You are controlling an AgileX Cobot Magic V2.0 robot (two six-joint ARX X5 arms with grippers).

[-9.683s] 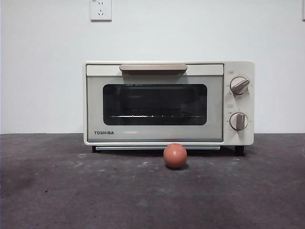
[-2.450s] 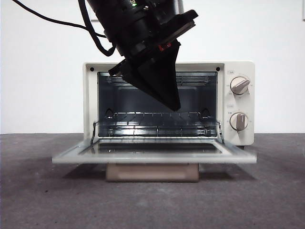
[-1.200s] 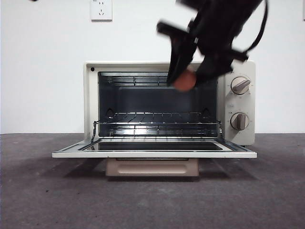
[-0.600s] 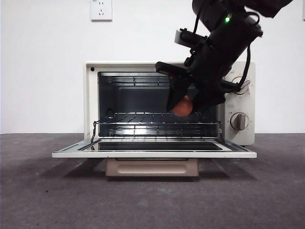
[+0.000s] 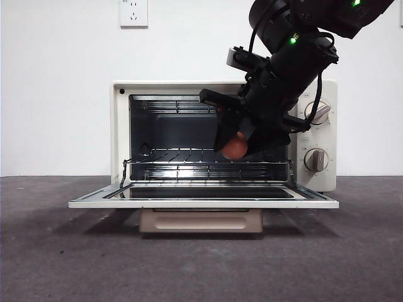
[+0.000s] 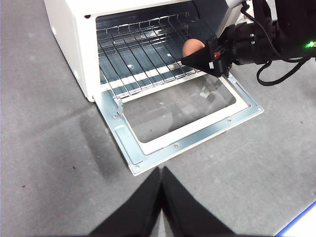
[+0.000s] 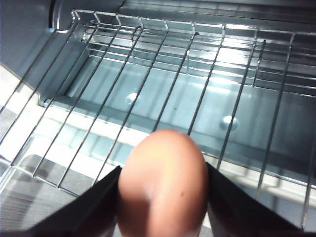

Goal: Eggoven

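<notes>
The cream TOSHIBA toaster oven stands with its glass door folded down flat and its wire rack bare. My right gripper is opening around the orange-brown egg at the oven's mouth, just above the rack's right part. The egg fills the right wrist view between the jaws, with the rack behind it. The left wrist view shows the egg over the rack. My left gripper is shut and empty, back from the open door.
The oven's two knobs sit on its right panel, close beside the right arm. The beige handle hangs below the open door. A wall socket is on the white wall behind. Dark grey tabletop lies in front.
The oven door, shut 8 s ago, stands open. The egg left the table. The right gripper brought it from there to just above the rack. The left arm withdrew.
</notes>
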